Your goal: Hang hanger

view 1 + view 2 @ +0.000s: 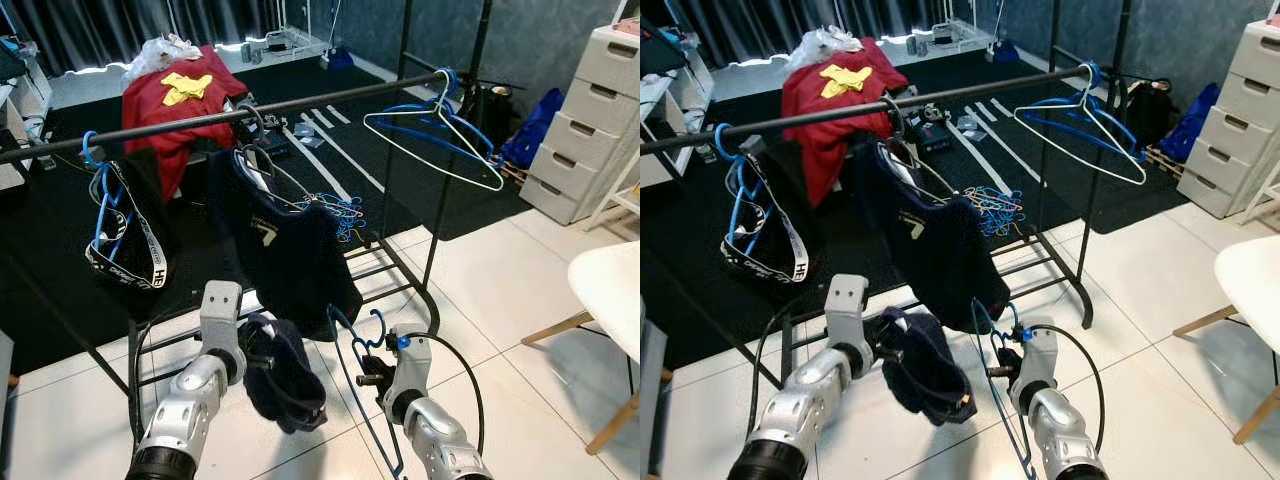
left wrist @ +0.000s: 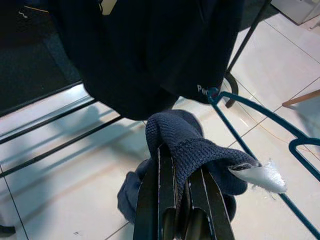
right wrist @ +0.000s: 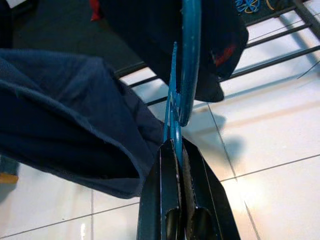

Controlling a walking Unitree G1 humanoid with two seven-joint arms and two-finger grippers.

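Nearest the camera, a blue hanger (image 1: 352,370) is clenched between the fingers of the right gripper (image 3: 176,150), low over the white tiled floor (image 1: 500,300). The hanger's neck is pinched in the closed fingers, its hook standing above them and its wire running down past the wrist. Just beside it, a dark blue garment (image 1: 280,375) is grasped by the left gripper (image 2: 181,165); the knit edge is folded over the closed fingertips, a white label (image 2: 260,176) sticks out, and the rest hangs slack below.

Beyond both grippers a black rack (image 1: 400,275) stands where tile meets a black carpet (image 1: 60,290). A dark top (image 1: 285,250) is hung from the middle of its rail (image 1: 300,103), with its hem just above the held garment. Toward the rail's left end a white strap with black lettering (image 1: 125,250) is hung on a blue hook. At the rail's right end, empty blue and white hangers (image 1: 440,135) are hung together. A tangle of coloured hangers (image 1: 335,210) is seen behind the dark top.

A white chair (image 1: 610,300) is seen at the right edge, and white drawers (image 1: 595,110) against the far right wall. Farther back, a red cloth (image 1: 180,105) with a yellow patch is draped over something on the carpet, before dark curtains (image 1: 120,25).
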